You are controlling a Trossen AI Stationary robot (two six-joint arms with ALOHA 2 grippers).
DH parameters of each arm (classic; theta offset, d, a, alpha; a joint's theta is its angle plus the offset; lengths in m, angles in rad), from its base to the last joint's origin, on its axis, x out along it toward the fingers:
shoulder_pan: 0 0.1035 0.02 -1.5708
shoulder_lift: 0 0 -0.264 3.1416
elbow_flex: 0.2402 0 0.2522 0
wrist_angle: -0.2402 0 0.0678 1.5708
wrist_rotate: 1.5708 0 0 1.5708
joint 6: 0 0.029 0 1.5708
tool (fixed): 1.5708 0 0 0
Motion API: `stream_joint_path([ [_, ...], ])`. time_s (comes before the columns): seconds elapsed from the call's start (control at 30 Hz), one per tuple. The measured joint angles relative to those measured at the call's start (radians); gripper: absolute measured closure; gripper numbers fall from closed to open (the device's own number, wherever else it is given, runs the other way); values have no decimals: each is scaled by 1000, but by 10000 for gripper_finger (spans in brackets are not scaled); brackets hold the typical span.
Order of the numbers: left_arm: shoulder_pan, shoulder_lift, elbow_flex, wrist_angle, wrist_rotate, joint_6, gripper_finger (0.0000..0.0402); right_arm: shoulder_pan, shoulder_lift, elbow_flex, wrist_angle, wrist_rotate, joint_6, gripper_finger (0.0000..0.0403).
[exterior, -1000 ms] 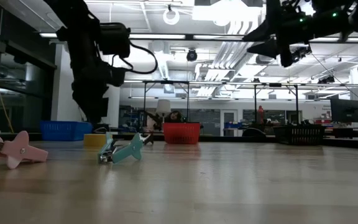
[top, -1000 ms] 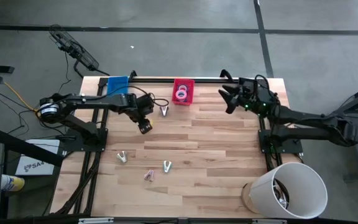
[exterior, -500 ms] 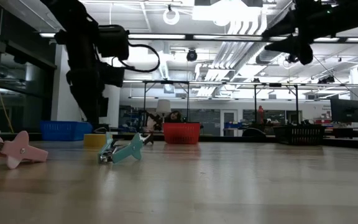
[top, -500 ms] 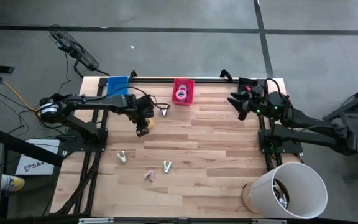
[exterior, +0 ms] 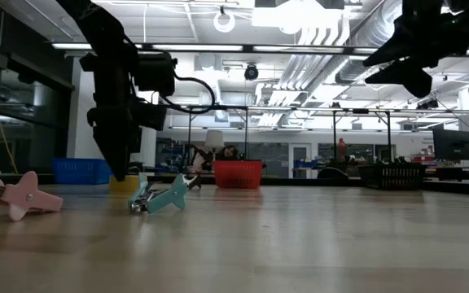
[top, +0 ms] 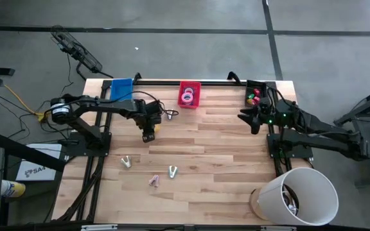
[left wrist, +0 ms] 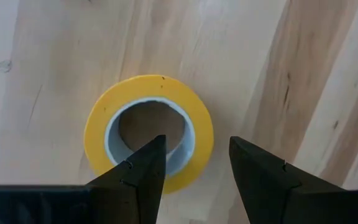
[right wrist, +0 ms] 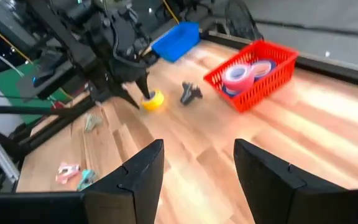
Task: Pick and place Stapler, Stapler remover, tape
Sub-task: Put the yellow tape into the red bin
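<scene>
- The yellow tape (left wrist: 148,130) lies flat on the table (top: 223,160), just in front of the blue bin (top: 121,88) and well to the left-arm side of the red basket (top: 189,94). The left claw (left wrist: 192,163) hangs directly over it with its fingers spread and nothing in them.
- One left finger (left wrist: 138,174) stands over the roll's open centre, the other finger just outside its rim. A risk is that a descent slightly off line lands a fingertip on top of the ring, pressing it flat rather than straddling its wall.
- If the claw closes too high, it would probably pinch only the rim's upper edge, and the roll could tip or slide out across the smooth wood.
- A dark stapler remover (right wrist: 191,93) lies between the yellow tape and the red basket. I judge that a low carry towards the basket might clip it and knock it aside.
- The red basket already holds pink and blue tape rolls (right wrist: 247,73); a release off its centre may leave the yellow roll perched on them or on the basket's wall, from which it could roll out.
- The right claw (top: 246,115) waits spread and empty above the table's right edge, well clear of the red basket and beside a small dark tray (top: 255,96). It looks no hazard unless it swings towards the basket.
- More stapler removers (top: 151,172) lie nearer the front edge, far from the yellow tape and out of the likely path.
</scene>
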Motion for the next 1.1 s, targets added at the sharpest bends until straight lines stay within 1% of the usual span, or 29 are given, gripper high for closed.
stream_joint_path([
  [0.07, -3, 11, 0, 6, -1, 0, 227, 16, -1, 0, -33, 11, 20, 217],
  [0.23, -18, 39, 2, 22, -2, 7, 227, 59, -1, 0, -162, 88, 106, 218],
  [0.3, -25, 53, 2, 32, -4, 7, 227, 84, -1, 0, -202, 90, 89, 217],
  [0.4, -29, 68, 3, 36, -4, 5, 227, 133, -2, 0, -207, 94, 40, 219],
  [0.5, -28, 73, 3, 39, -5, -18, 228, 186, -7, -1, -203, 149, 38, 219],
  [0.6, -28, 74, 3, 43, -6, -23, 240, 251, -28, -40, -134, 197, 62, 219],
  [0.73, -27, 75, 3, 44, -11, -28, 267, 330, -78, -159, 36, 234, 112, 219],
  [0.83, -27, 75, 2, 45, -20, -32, 291, 362, -120, -228, 143, 272, 135, 218],
  [0.97, -26, 75, 2, 47, -39, -45, 331, 379, -183, -290, 215, 329, 144, 219],
  [1.07, -26, 75, 2, 46, -39, -46, 364, 380, -229, -323, 214, 335, 151, 218],
  [1.1, -26, 75, 2, 46, -39, -46, 365, 380, -243, -331, 215, 334, 152, 218],
])
